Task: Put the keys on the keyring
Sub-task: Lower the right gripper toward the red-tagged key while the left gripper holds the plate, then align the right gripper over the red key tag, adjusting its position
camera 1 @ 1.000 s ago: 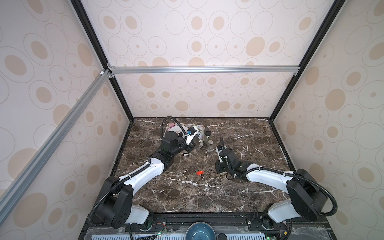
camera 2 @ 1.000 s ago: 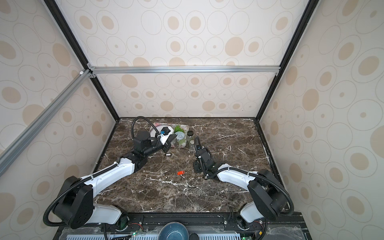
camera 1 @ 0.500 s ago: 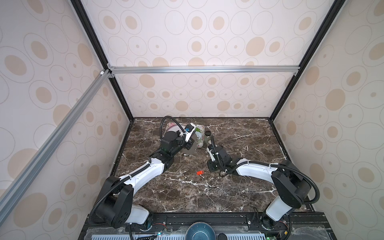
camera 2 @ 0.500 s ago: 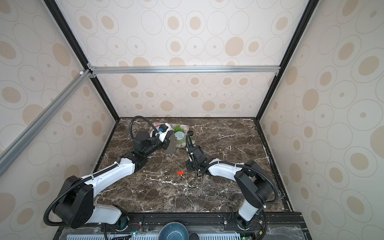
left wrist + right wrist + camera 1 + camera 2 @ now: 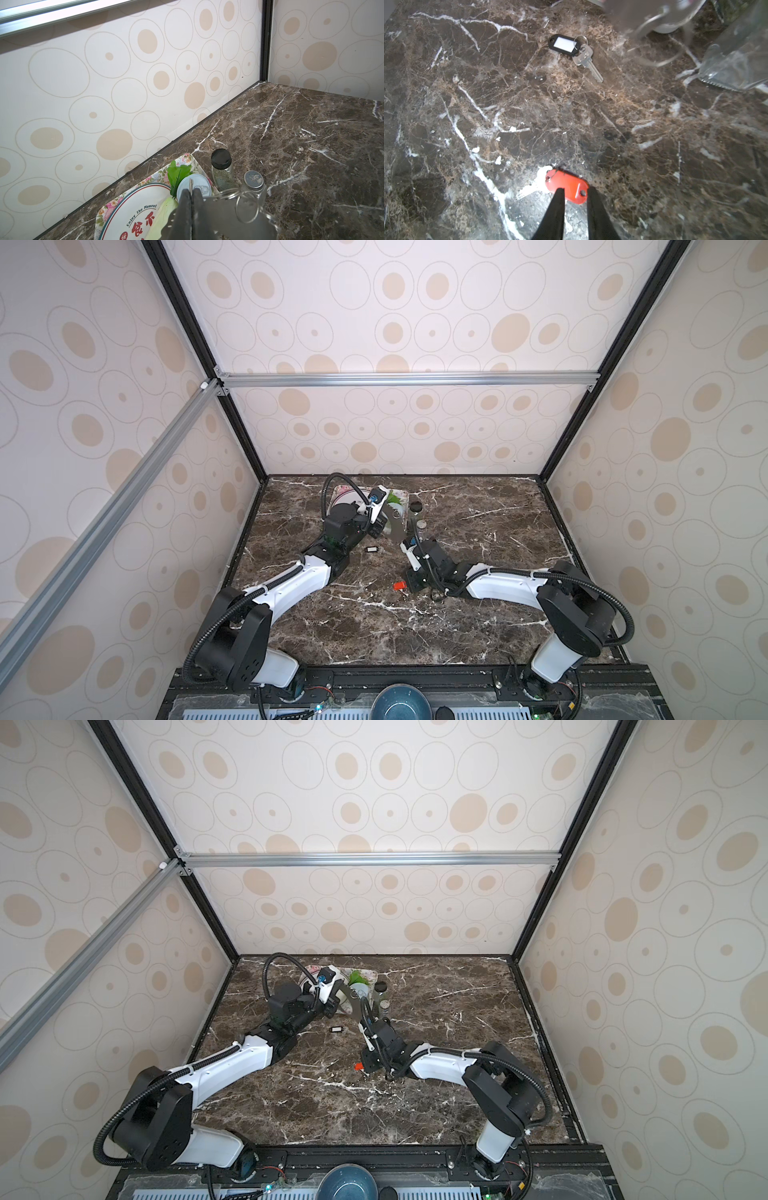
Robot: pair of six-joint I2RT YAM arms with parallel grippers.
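On the left, my left jaws are pressed together on the keyring and hold it up at the far side of the worktop. Its grey flat part and thin wire loops stick out past the tips. Just beyond it stand a flowered tray, a can, a black-lidded jar and a shaker.

The black-tagged key lies flat on the worktop just to the near side of those jaws, apart from the keyring, with its silver blade on a small ring.

Further right and nearer lies the red-tagged key, also flat, with a silver blade showing at one end. My right jaws stand a little apart, one tip on each side of the tag's other end. I cannot tell whether they touch it.
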